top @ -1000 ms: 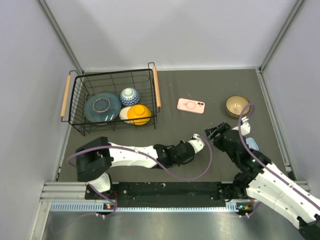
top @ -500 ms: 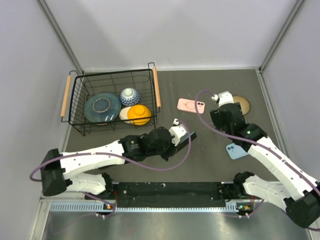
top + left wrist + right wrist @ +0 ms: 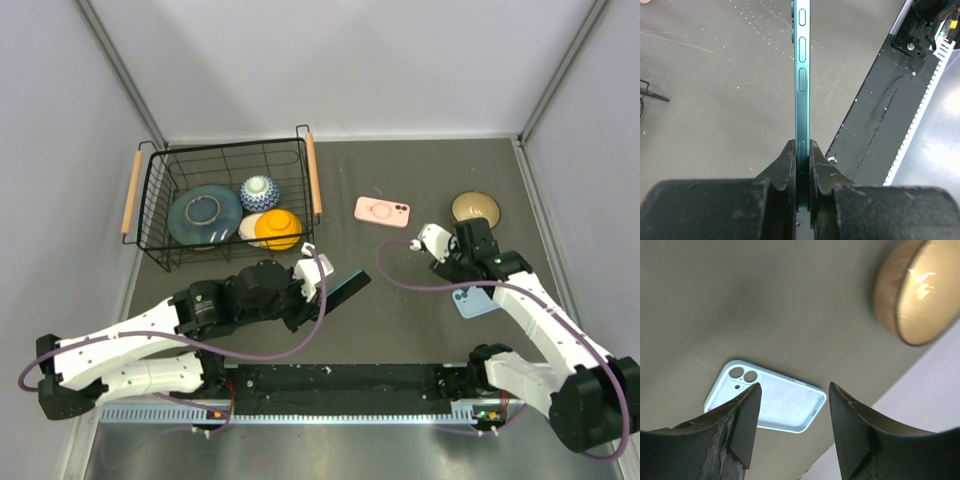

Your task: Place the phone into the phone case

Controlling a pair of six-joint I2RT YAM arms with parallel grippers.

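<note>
The phone (image 3: pixel 801 75) is held edge-on in my left gripper (image 3: pixel 802 150), its teal side with buttons pointing away over the grey table. In the top view my left gripper (image 3: pixel 322 293) holds the phone (image 3: pixel 348 287) above the table's middle, well short of the pink phone case (image 3: pixel 382 211). The case lies flat with its white ring up and touches nothing. My right gripper (image 3: pixel 795 386) is open and empty, hovering over a light blue case (image 3: pixel 775 402). In the top view my right gripper (image 3: pixel 466 272) is right of the pink case.
A black wire basket (image 3: pixel 150 190) with several bowls stands at the back left. A wooden bowl (image 3: pixel 475 208) sits at the back right and also shows in the right wrist view (image 3: pixel 915 295). The light blue case (image 3: pixel 475 300) lies near the right wall.
My left arm has drawn back to the left with the phone still held. My right arm has swung from beside the pink case back toward the light blue case.
</note>
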